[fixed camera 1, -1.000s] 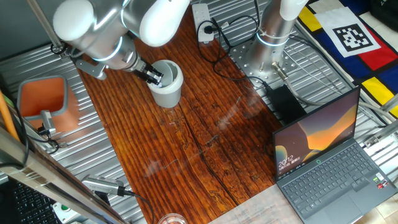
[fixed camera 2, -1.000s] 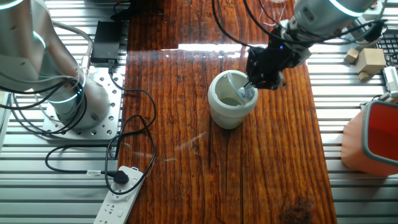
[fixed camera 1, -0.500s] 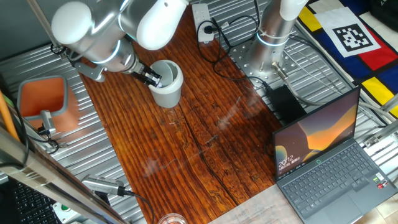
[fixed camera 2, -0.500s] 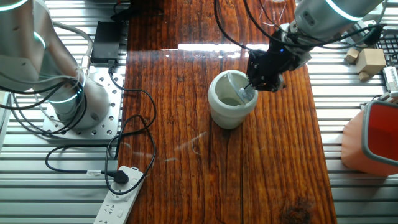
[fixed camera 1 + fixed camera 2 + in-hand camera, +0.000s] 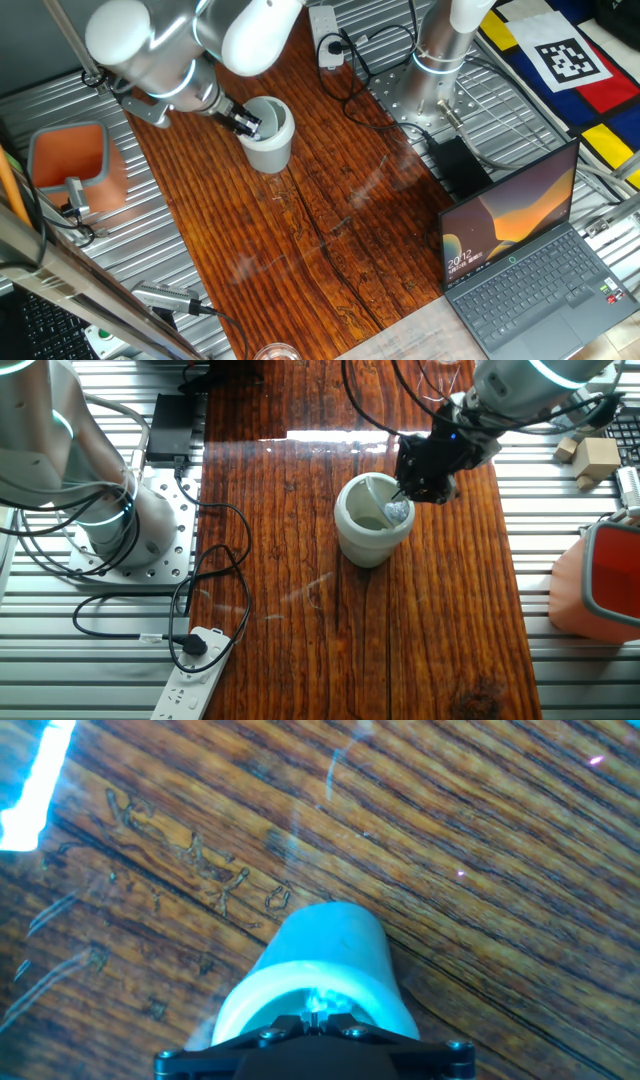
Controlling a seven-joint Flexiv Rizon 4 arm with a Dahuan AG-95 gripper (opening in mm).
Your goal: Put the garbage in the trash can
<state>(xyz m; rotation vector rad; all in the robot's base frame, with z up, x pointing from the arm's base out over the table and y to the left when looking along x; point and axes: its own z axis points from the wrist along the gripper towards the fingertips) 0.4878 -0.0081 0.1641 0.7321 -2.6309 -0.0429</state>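
Note:
The trash can (image 5: 268, 140) is a pale round cup standing on the wooden table; it also shows in the other fixed view (image 5: 366, 538) and the hand view (image 5: 330, 945). My gripper (image 5: 402, 498) reaches in over its rim from the side, fingertips inside the opening. In the first fixed view the gripper (image 5: 249, 124) sits at the cup's left rim. The garbage (image 5: 398, 512), a tiny bluish-white wad, sits at the fingertips inside the cup. In the hand view the jaws (image 5: 322, 1013) are close together with the wad (image 5: 322, 999) just beyond them.
An orange square-topped container (image 5: 70, 165) stands on the metal rack at the table's side, also in the other fixed view (image 5: 600, 575). A laptop (image 5: 530, 260), a power strip (image 5: 195, 675), cables and the arm's base (image 5: 110, 510) surround the table.
The arm shifted slightly away and back. The gripper's tips stay inside the cup with the wad at them.

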